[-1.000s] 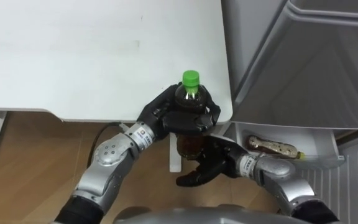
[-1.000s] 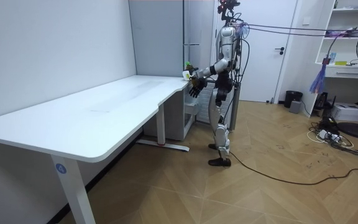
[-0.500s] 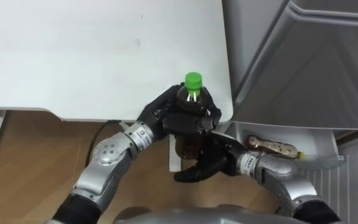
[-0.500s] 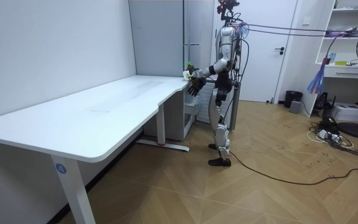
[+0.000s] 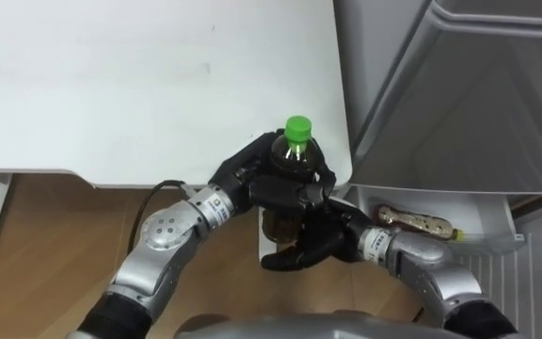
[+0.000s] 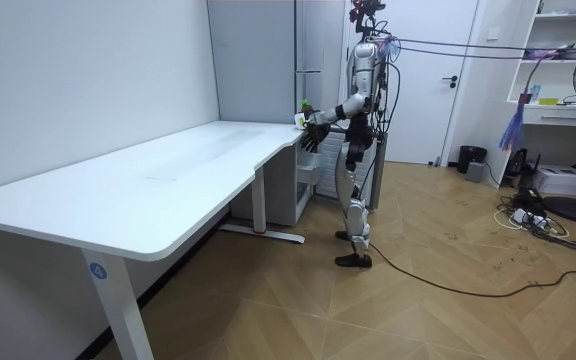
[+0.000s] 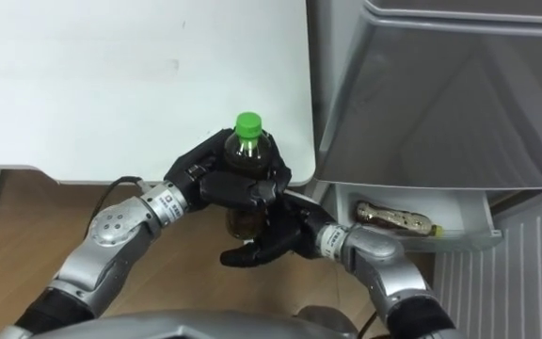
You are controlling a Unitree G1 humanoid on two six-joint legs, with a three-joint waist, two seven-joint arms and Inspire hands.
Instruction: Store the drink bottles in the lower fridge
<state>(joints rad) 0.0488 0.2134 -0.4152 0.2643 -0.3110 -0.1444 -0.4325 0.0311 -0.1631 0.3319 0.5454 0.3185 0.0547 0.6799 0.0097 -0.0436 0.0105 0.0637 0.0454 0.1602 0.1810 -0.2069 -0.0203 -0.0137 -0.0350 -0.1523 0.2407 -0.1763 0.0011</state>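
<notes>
Upper left is taken up by a white desk (image 5: 111, 85), the right by the fridge (image 5: 459, 94). At frame centre a green-capped bottle (image 5: 295, 141) is held upright, its shoulder clasped by the curled fingers of the left hand (image 5: 262, 184). The right hand (image 5: 313, 247) is spread open just below. The bottle is judged stiff, smooth and fairly heavy, best gripped mid-body.
</notes>
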